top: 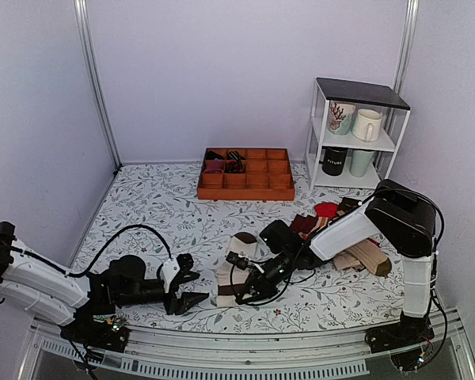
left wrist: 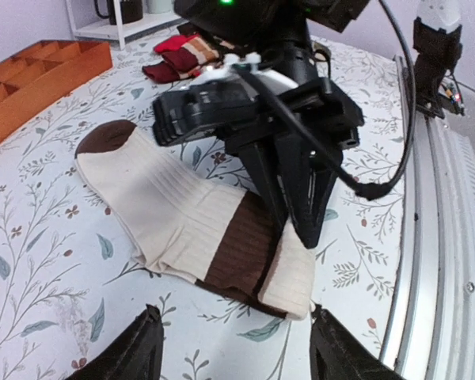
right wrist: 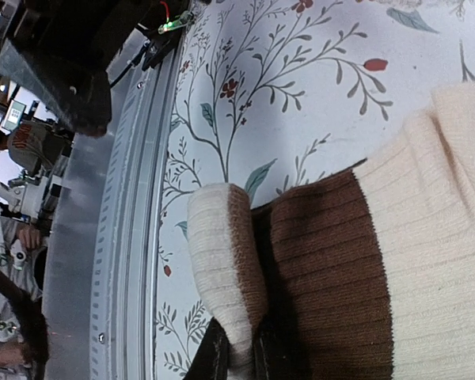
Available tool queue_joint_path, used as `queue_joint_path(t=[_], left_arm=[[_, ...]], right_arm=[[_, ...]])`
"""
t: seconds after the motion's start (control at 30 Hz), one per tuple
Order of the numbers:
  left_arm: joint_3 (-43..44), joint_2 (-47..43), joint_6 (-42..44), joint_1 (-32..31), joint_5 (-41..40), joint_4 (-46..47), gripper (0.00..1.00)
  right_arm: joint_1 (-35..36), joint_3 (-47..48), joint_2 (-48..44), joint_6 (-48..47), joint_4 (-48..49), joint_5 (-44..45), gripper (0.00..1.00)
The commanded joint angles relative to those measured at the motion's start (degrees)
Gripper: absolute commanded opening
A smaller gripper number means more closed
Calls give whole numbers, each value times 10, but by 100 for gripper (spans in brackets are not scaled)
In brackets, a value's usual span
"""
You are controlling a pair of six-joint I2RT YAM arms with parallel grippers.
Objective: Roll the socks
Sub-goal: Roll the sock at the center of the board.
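Floral tablecloth (top: pixel 158 206), near centre: the socks (top: pixel 231 275) lie flat. Right gripper (left wrist: pixel 305 229) pinches their cuff (right wrist: pixel 222 253) (curled over); left gripper (top: pixel 191 290) hangs wide open just left. Rolling seems barely begun; next, turn cuff toward toe (left wrist: pixel 103 138).

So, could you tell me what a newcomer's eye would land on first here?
Probably the cream socks with the wide dark brown band. They lie flat near the front-centre of the floral table, and the right arm has its jaws pinched on the cuff end. After that, the left arm sits low just to their left with its jaws open, and an orange divided tray stands at the back.
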Motion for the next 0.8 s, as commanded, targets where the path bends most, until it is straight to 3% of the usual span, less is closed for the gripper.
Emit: queue_joint_path(t=[0.0,0.23,0.6,0.77], left_arm=[[21,84,60,-8,59,103,62],[74,203,75,-13,136,140,61],[103,296,41,-14,154,147,55],[103,319,27,-15,166,165,40]], right_arm=[[-4,-12,66,48,-169,36,9],[-9,2,76,59,-179,42,9],[-10,5,63,63,-181,45,9],[-10,5,62,67,-179,47,9]])
